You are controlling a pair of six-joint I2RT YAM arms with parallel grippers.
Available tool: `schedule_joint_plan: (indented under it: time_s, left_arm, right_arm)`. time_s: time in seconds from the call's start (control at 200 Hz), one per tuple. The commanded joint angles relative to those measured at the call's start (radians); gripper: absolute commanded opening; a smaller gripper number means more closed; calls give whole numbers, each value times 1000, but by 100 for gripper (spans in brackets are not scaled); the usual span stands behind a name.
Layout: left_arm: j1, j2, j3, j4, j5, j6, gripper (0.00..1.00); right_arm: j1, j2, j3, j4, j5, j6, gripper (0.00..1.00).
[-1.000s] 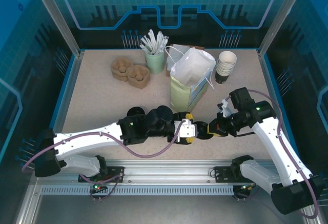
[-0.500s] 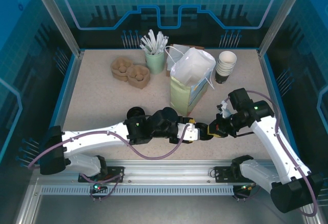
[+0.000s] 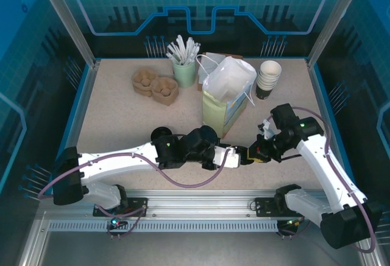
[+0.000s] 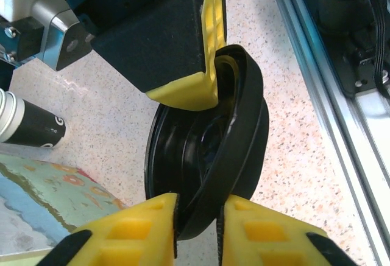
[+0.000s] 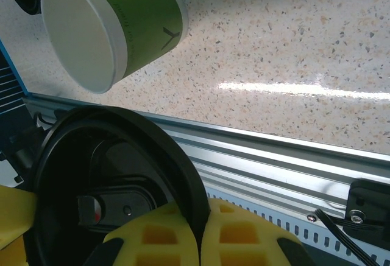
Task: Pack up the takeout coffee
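Note:
A black coffee lid hangs on edge between my two grippers near the table's front middle. My right gripper is shut on its rim; the rim sits pinched between the yellow pads in the right wrist view, where the lid takes up the lower left. My left gripper has its pads against both sides of the opposite rim of the lid. A green paper cup stands upright on the table behind the lid. A white and green paper bag stands open mid-table.
A stack of cups stands right of the bag. A green holder of white sticks and brown pulp carriers sit at the back left. The metal rail runs along the table's front edge.
My left arm has reached right towards the right gripper, and its jaws have narrowed from wide open onto the lid's rim. The right arm has held the lid almost still.

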Motion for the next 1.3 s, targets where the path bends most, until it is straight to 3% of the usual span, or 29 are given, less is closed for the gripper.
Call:
schedule_joint_plan:
  time_s: [0.0, 0.15, 0.36, 0.48, 0.73, 0.935, 1.296]
  left_arm:
    - [-2, 26, 53, 22, -17, 20, 19]
    - [-3, 16, 46, 44, -24, 17, 15]
    - [-1, -12, 12, 78, -24, -29, 14]
    - [9, -38, 2, 90, -35, -121, 14]
    - [26, -62, 1, 33, -34, -247, 13]
    - [42, -98, 3, -6, -49, -346, 12]
    - [90, -189, -53, -91, -45, -629, 12]
  right_arm:
    - [1, 7, 41, -7, -82, -23, 2]
    - [-3, 9, 53, 0, -74, -22, 7]
    - [-48, -18, 80, 7, -40, -18, 28]
    - [-100, -37, 97, 2, -1, -46, 39]
    - [-220, -105, 147, -10, 58, -117, 49]
    - [-220, -125, 154, 11, 52, -167, 49]
    - [-218, -311, -31, 309, -60, -156, 44]
